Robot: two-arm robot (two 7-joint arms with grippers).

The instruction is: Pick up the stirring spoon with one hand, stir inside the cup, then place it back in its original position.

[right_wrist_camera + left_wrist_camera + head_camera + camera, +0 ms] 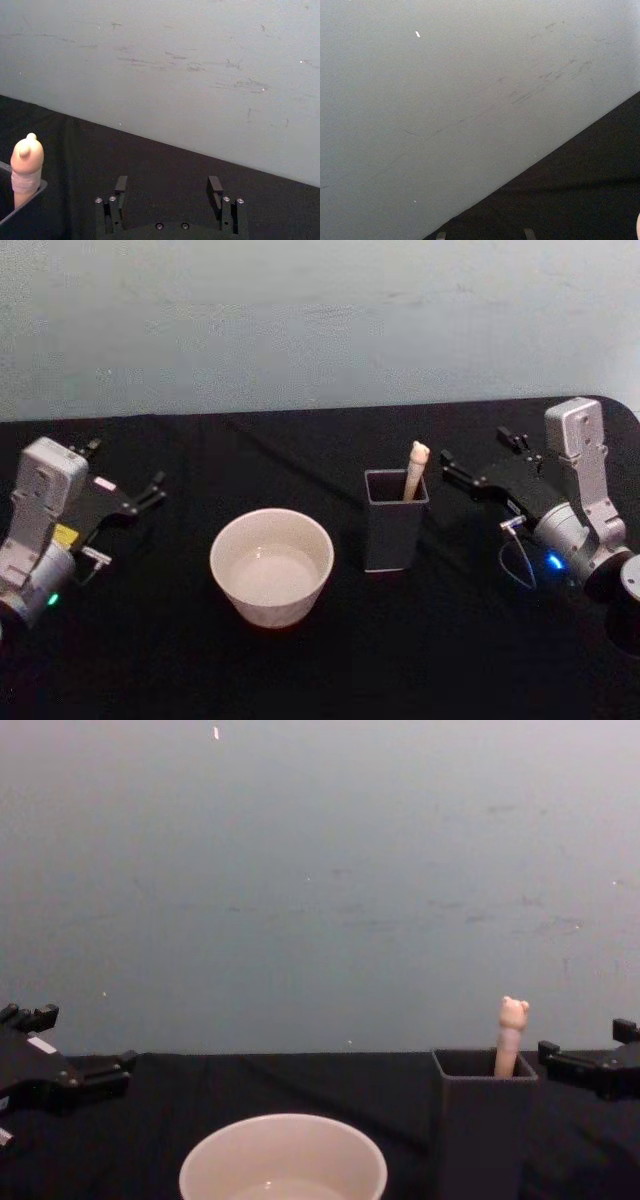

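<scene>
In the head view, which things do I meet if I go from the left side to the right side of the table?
left gripper → cup → dark grey holder with the stirring spoon standing in it → right gripper, open.

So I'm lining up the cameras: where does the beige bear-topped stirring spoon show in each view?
Head view: the beige bear-topped stirring spoon leans in the dark grey square holder, right of centre.
Chest view: its bear knob pokes above the holder's rim, lower right.
Right wrist view: the knob shows at the left edge, in the holder's corner.
Left wrist view: not in it.
Shared landmark: the dark grey holder.
</scene>
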